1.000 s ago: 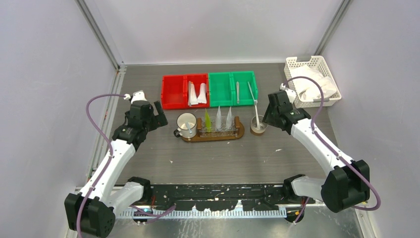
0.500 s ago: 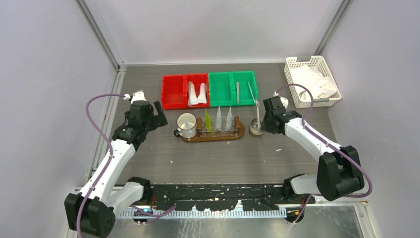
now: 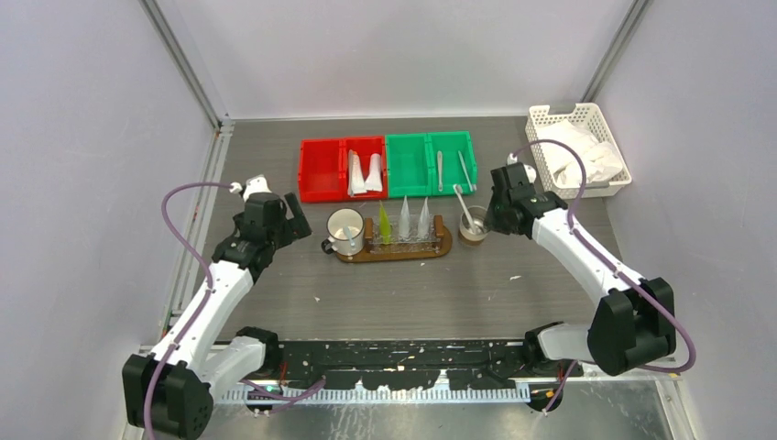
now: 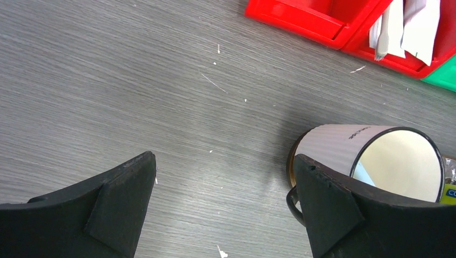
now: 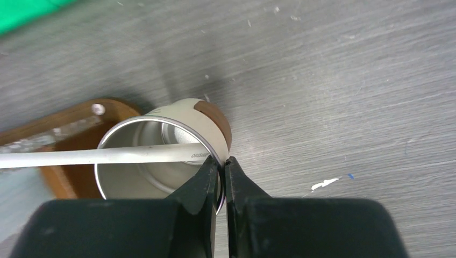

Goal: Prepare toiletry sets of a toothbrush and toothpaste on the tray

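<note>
A brown wooden tray [image 3: 445, 246] holds a yellow-green toothpaste tube [image 3: 384, 223] and two whitish tubes [image 3: 404, 218] standing upright. Just right of it is a small tan cup [image 3: 476, 235] with a pale toothbrush [image 3: 465, 209] leaning in it. My right gripper [image 3: 490, 225] is shut on that cup's rim [image 5: 218, 156], one finger inside and one outside, and the toothbrush [image 5: 107, 156] lies across the cup mouth. My left gripper [image 3: 298, 218] hangs open over bare table, left of a white mug [image 3: 345, 229]. The mug [image 4: 333, 148] sits beside the right finger.
Behind the tray stand two red bins [image 3: 321, 170], one holding whitish tubes [image 3: 365, 172], and two green bins [image 3: 408, 165] with toothbrushes [image 3: 440, 170] in one. A white basket [image 3: 579, 115] with cloths sits at the back right. White specks dot the table.
My right gripper moved in to the cup and closed on its rim. The toothbrush now leans left instead of standing. The left arm shifted slightly toward the near edge, still open.
</note>
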`<state>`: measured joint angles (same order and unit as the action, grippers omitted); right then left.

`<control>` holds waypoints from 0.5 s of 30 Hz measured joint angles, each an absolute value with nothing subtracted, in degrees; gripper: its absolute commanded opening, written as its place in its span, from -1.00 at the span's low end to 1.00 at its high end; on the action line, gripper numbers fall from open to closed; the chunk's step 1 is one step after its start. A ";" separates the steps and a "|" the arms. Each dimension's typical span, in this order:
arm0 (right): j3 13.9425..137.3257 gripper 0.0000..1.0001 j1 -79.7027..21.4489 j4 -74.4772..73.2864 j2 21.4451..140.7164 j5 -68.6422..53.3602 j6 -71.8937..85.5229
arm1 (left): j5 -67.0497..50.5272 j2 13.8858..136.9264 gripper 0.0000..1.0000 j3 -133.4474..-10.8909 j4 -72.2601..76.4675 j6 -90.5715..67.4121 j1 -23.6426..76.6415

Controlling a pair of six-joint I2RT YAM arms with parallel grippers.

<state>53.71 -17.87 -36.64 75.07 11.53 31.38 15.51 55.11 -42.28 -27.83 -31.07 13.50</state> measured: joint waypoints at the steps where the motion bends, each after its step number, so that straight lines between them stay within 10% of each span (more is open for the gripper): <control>1: 55.11 -0.98 -17.87 -37.32 74.85 11.33 31.16 | 15.53 55.22 0.99 -41.87 -27.29 -31.33 13.50; 15: 61.60 -0.98 -17.87 -38.19 77.80 7.90 30.81 | 13.45 56.31 0.99 -35.38 -23.55 -36.82 17.30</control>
